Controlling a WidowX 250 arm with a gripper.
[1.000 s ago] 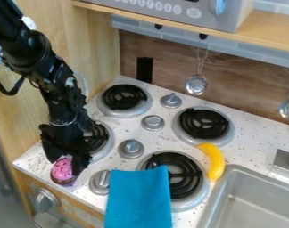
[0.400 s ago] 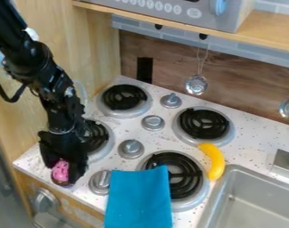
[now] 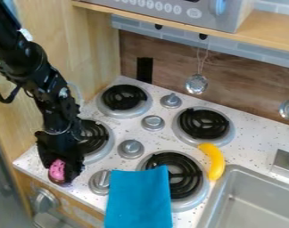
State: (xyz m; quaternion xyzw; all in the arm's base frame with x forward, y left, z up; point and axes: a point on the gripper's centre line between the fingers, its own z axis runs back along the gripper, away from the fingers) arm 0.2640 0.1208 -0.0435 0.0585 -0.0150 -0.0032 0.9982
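Speckled white counter (image 3: pixel 257 133), set against a pale wood side wall (image 3: pixel 93 49) and a brown wood-look backsplash (image 3: pixel 165 67), holds four black coil burners in silver rings with grey knobs (image 3: pixel 130 148) among them. In this camera view, the black arm (image 3: pixel 45 84) comes down from the upper left to the counter's front left corner. There the tool (image 3: pixel 61 173) is closed around a pink-topped toy (image 3: pixel 57 169) with a dark base, one finger on each side of it, left of the nearest knob (image 3: pixel 100 182) and in front of the left front burner (image 3: pixel 94 137). A blue cloth (image 3: pixel 135 200) lies over the front edge, its upper right corner on the right front burner (image 3: pixel 181 176). A yellow banana (image 3: pixel 216 160) curves along that burner's right side, near the grey sink (image 3: pixel 257 202). Behind, two silver ladles (image 3: pixel 196 84) hang under a wooden shelf (image 3: pixel 269 39) that carries a grey appliance (image 3: pixel 221 20) with round buttons.
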